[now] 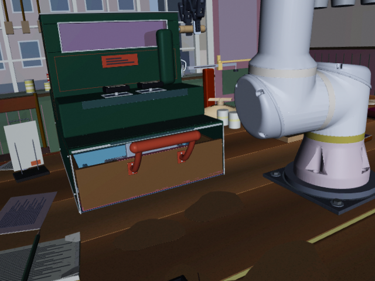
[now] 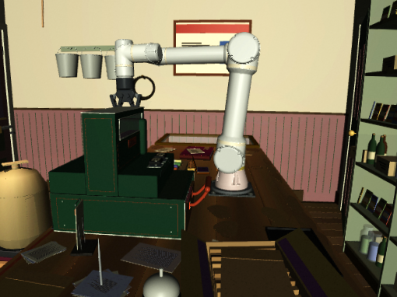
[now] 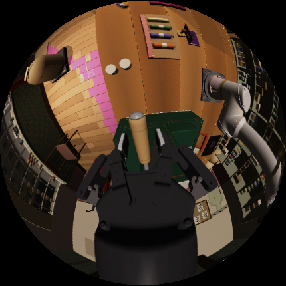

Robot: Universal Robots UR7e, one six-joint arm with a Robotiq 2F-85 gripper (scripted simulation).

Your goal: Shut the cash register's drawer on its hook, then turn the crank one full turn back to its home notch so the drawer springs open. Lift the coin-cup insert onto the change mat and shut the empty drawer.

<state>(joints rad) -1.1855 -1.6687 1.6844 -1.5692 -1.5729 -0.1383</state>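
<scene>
The crank's wooden handle [image 3: 139,139] sticks out level beside the top of the green cash register [image 1: 121,99], and my gripper [image 3: 141,139] stands around it, open and holding nothing. In the side camera the gripper [image 1: 191,13] hangs just above the tan handle [image 1: 191,29] behind the register's upper right corner. The register's brown drawer [image 1: 150,174] with its red bar handle [image 1: 165,143] sits flush with the case, and a blue insert [image 1: 100,157] shows in the gap above its front. The change mat is not clearly in view.
A wooden tray [image 2: 249,268] lies at the near end of the counter. Papers and a card stand [image 1: 25,151] sit left of the register, two small white cups [image 1: 228,118] to its right. My arm's base [image 1: 330,169] is bolted to the counter on the right.
</scene>
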